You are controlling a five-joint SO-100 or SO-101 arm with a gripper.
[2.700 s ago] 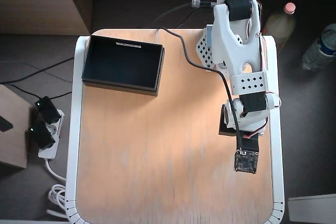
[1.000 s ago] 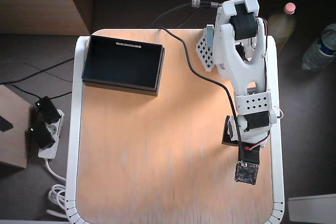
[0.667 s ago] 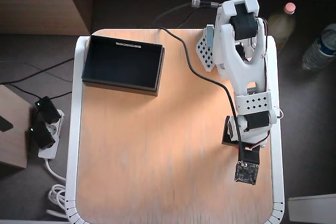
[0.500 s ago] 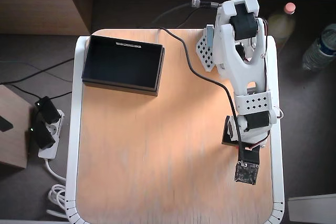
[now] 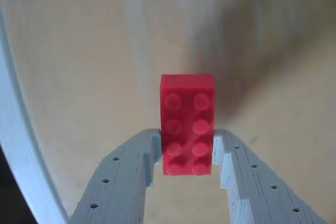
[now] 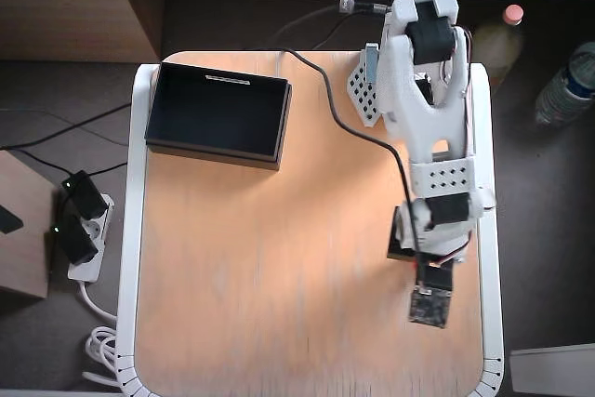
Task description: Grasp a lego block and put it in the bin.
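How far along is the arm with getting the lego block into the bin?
Done: the gripper has reached the red lego block, its fingers closed around the brick's near end. In hand: moving the gripped brick; whether the brick has left the table is unclear. Left: carrying it to the bin at the far corner, which looks empty in the overhead view, and releasing.

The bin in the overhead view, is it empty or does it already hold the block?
Empty. The bin shows only its dark floor, and the red block sits between the fingers of the gripper in the wrist view.
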